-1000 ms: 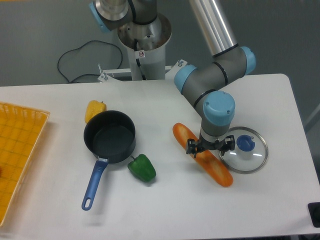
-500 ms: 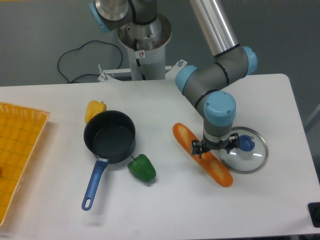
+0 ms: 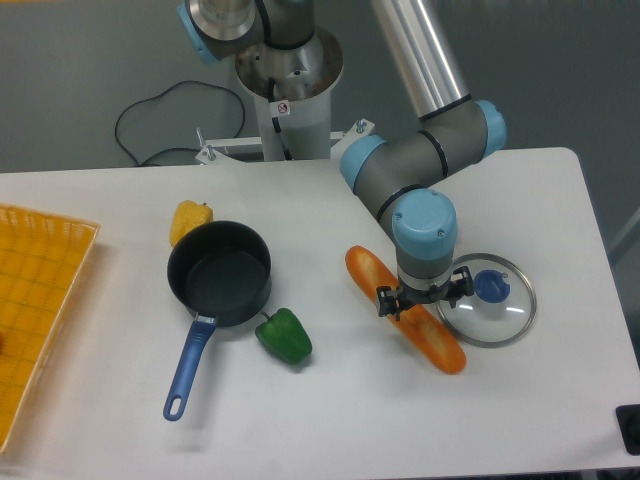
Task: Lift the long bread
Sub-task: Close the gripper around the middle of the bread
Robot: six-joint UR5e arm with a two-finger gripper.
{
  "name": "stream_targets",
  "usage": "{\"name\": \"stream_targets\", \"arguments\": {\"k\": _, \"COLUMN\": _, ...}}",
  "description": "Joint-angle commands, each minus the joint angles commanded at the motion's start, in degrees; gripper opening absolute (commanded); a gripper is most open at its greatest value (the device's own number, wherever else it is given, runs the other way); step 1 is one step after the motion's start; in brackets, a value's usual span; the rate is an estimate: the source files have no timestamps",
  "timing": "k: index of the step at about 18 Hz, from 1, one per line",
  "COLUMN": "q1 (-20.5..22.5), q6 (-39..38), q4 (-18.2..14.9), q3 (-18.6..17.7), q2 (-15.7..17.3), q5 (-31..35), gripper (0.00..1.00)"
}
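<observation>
The long bread (image 3: 443, 347) is an orange-golden toy baguette lying diagonally on the white table, right of centre. Its upper-left end (image 3: 364, 267) and lower-right end show; its middle is hidden under my gripper. My gripper (image 3: 418, 303) points straight down over the middle of the bread, jaws spread on either side of it. The bread still lies flat on the table.
A glass lid with a blue knob (image 3: 499, 311) lies just right of the bread, close to the gripper. A dark pan with a blue handle (image 3: 219, 272), a green pepper (image 3: 284, 336) and a small yellow pepper (image 3: 189, 219) are to the left. A yellow basket (image 3: 40, 300) is at the left edge.
The gripper and wrist have turned slightly over the bread. The bread has not moved.
</observation>
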Motion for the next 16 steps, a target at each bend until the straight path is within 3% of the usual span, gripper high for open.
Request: {"name": "stream_targets", "arguments": {"k": 16, "q1": -2.1, "q6": -7.4, "q4": -0.1, "q3": -0.9, "q2": -2.5, "q5": -1.1, "gripper": 1.00}}
